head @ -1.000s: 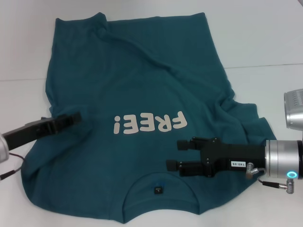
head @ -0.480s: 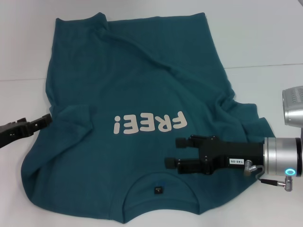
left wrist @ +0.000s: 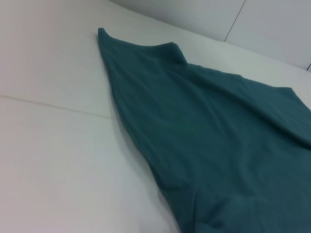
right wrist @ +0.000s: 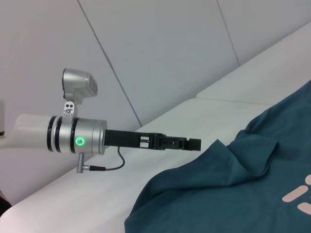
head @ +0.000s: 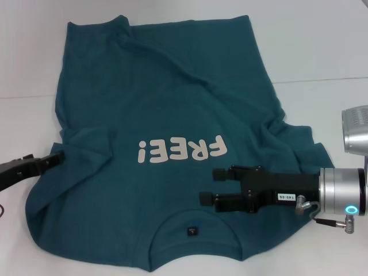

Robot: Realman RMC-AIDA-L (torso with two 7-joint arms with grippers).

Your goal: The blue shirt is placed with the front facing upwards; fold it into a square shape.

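The blue shirt (head: 167,115) lies face up on the white table, collar and small dark label (head: 191,231) toward me and the cream "FREE!" print (head: 183,150) in the middle. Its left sleeve is folded in and wrinkled; the right sleeve (head: 302,146) lies spread and creased. My right gripper (head: 211,185) is open and empty, well above the shirt beside the collar, below the print. My left gripper (head: 56,157) is at the shirt's left edge by the folded sleeve; it also shows in the right wrist view (right wrist: 194,143). The shirt fills the right part of the left wrist view (left wrist: 218,136).
The white table (head: 322,52) has bare room to the right, left and far side of the shirt. A seam line (head: 322,80) crosses the tabletop. The silver left arm (right wrist: 77,138) shows against a grey wall in the right wrist view.
My left gripper has drawn back to the left, off the shirt's sleeve to its edge. My right gripper has stayed still. The shirt lies as before.
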